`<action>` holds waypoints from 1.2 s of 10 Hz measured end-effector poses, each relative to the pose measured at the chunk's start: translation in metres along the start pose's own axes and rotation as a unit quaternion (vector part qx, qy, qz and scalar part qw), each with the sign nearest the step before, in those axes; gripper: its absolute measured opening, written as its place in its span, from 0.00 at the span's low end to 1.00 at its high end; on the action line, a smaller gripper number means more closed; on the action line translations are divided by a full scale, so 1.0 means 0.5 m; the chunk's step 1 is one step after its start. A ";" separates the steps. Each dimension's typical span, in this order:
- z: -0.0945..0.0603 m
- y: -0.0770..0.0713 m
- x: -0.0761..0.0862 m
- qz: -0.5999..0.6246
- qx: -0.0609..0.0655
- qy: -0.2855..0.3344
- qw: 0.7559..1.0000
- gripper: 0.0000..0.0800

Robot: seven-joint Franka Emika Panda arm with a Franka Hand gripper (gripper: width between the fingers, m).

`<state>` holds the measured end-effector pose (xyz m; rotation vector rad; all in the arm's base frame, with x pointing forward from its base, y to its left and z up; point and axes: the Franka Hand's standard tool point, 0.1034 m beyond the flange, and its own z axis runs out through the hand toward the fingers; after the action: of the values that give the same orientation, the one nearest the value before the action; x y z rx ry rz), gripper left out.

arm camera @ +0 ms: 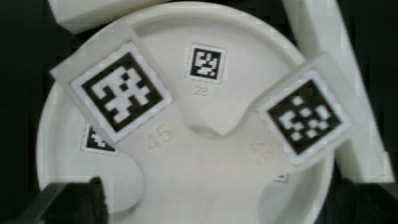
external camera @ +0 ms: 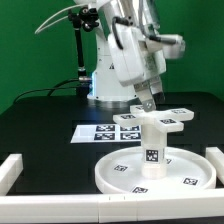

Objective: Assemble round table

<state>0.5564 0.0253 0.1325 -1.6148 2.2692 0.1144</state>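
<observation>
The round disc lies rim-up on the black table, low and right of centre in the exterior view. The short cylindrical leg stands upright at its middle. The cross-shaped foot piece sits level on top of the leg. My gripper reaches down towards it from above, with its fingers open just above the piece. In the wrist view the foot piece fills the picture with its tags showing. It lies between my two dark fingers, and my gripper is centred on it.
The marker board lies flat behind the disc. White border rails stand at the exterior view's left, right and along the front. The robot base stands at the back.
</observation>
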 end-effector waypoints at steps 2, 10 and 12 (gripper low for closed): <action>-0.001 0.000 -0.002 -0.015 0.001 -0.004 1.000 0.81; 0.010 -0.010 -0.025 -0.441 -0.034 -0.018 0.896 0.81; 0.011 -0.010 -0.025 -0.507 -0.032 -0.021 0.861 0.81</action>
<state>0.5658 0.0362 0.1323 -2.5624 1.1252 -0.0476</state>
